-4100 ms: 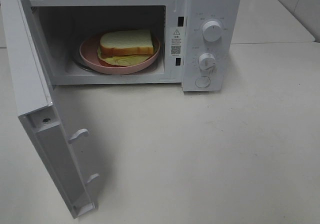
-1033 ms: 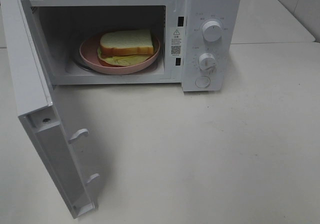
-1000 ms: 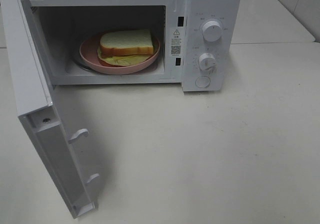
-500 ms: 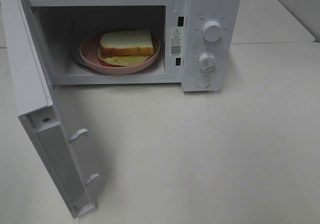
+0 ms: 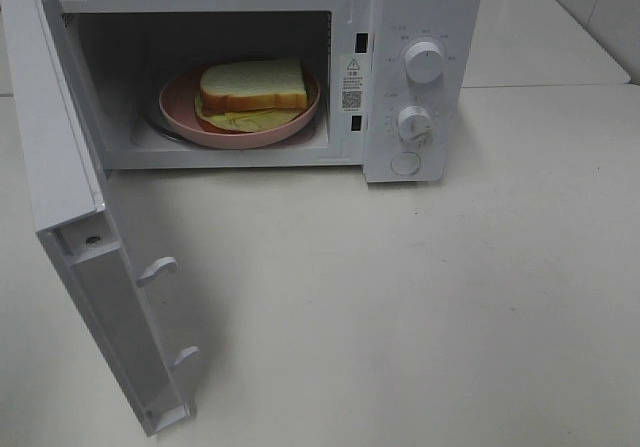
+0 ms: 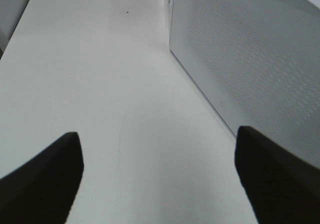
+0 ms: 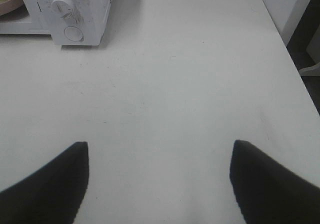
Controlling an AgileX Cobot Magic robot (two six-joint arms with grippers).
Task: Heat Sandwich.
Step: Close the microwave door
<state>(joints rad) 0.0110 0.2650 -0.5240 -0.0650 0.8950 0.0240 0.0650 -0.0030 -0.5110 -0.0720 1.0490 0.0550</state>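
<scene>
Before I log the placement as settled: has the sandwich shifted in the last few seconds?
No. The sandwich keeps the same spot on the pink plate, inside the open microwave.

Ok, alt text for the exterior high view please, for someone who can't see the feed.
A white microwave oven stands on a pale tabletop with its door swung wide open to the left. Inside, a small white-bread sandwich with yellow-green filling lies on a round pink plate. Two round white dials sit on its right-hand panel.
</scene>
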